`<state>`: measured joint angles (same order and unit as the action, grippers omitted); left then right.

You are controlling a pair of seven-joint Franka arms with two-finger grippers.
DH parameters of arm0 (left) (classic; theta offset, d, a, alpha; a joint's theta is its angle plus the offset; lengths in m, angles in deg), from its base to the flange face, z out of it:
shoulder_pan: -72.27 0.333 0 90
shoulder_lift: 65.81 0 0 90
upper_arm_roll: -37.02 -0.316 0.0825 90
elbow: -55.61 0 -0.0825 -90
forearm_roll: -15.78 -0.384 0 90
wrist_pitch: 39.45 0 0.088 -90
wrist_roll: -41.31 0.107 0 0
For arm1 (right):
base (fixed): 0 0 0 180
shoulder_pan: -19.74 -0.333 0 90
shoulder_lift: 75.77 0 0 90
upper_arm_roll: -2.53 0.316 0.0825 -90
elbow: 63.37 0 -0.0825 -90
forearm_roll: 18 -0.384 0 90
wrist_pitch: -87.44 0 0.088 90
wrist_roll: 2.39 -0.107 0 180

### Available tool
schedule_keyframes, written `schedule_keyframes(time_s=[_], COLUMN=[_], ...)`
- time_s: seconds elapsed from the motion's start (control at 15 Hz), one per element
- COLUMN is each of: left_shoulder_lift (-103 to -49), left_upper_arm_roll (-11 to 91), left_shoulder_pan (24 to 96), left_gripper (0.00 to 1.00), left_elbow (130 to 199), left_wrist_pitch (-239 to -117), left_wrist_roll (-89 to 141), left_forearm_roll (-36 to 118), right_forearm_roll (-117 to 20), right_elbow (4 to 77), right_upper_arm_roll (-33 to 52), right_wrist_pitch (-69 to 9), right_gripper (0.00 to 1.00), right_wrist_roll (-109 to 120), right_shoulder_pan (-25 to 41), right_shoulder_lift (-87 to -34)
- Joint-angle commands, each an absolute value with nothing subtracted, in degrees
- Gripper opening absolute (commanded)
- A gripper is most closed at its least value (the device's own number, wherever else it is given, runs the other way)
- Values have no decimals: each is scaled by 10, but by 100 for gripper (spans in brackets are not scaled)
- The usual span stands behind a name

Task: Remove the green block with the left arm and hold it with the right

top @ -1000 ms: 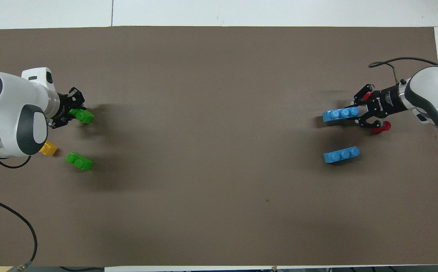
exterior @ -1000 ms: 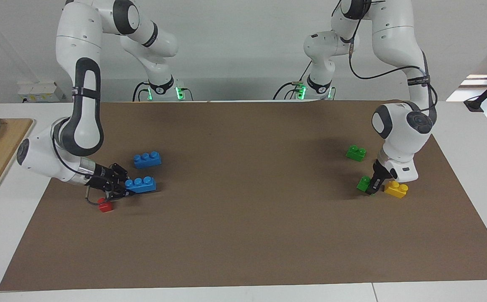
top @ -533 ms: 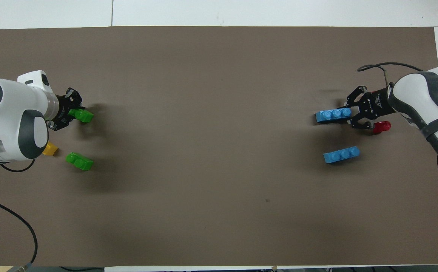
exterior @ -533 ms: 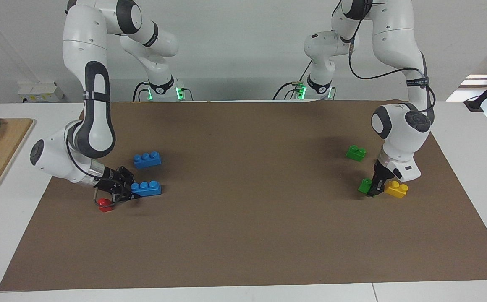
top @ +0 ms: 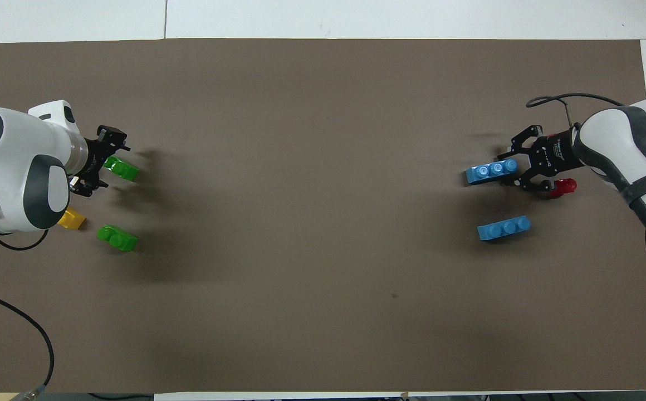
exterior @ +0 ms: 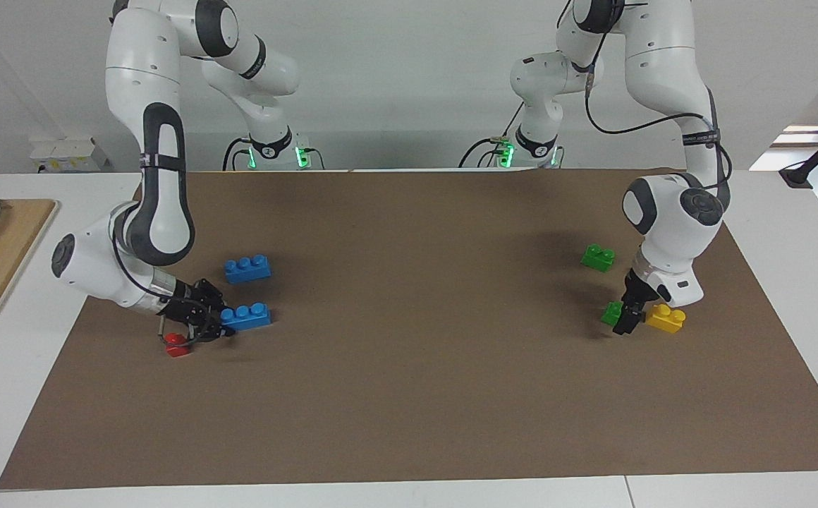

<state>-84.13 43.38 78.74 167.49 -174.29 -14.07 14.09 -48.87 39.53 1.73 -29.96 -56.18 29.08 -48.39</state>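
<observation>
1. We found the green block (top: 121, 168) lying on the brown mat (top: 312, 167) at the left arm's end of the table, its studs facing up in the overhead view.
2. Its long axis ran slantwise across the mat, the end toward the table's middle lying slightly nearer the robots.
3. We saw the left gripper (top: 96, 161) low at the block's outer end, its fingers spread wide to either side and apart from the block's flanks.
4. In the facing view the left gripper (exterior: 626, 319) stood between that block (exterior: 611, 312) and a yellow brick (exterior: 665, 317).
5. A second green brick (top: 117, 238) lay nearer the robots, well apart from the first.
6. We saw the right gripper (top: 515, 167) low at the right arm's end, partly open at the end of a blue brick (top: 490, 170).
7. A red piece (top: 563, 186) sat just beside that gripper, and another blue brick (top: 504, 228) lay nearer the robots.
</observation>
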Motion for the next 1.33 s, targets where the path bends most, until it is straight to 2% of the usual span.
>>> schedule_keyframes(time_s=[0.0, 0.33, 0.67, 0.8, 1.07, 1.27], left_shoulder_lift=[-799, -728, -711, -688, -656, -642], left_upper_arm_roll=[433, 436, 436, 444, 459, 458], left_shoulder_pan=[785, 783, 784, 782, 775, 775], left_gripper=[100, 100, 100, 100, 100, 100], left_elbow=[1654, 1635, 1530, 1531, 1529, 1527], left_wrist_pitch=[-1663, -1574, -1407, -1394, -1353, -1333], left_wrist_roll=[-134, -8, 276, 293, 329, 366], left_forearm_roll=[143, 139, 139, 139, 140, 145], right_forearm_roll=[-474, -466, -412, -360, -338, -272], right_elbow=[396, 361, 312, 286, 229, 228], right_upper_arm_roll=[20, 17, 18, 22, 20, 30], right_wrist_pitch=[-292, -244, -173, -150, -59, -42], right_gripper=[95, 97, 97, 97, 97, 98], right_wrist_roll=[-556, -560, -563, -549, -447, -317], right_shoulder_pan=[293, 298, 300, 297, 295, 279], right_shoulder_lift=[-507, -540, -570, -582, -592, -636])
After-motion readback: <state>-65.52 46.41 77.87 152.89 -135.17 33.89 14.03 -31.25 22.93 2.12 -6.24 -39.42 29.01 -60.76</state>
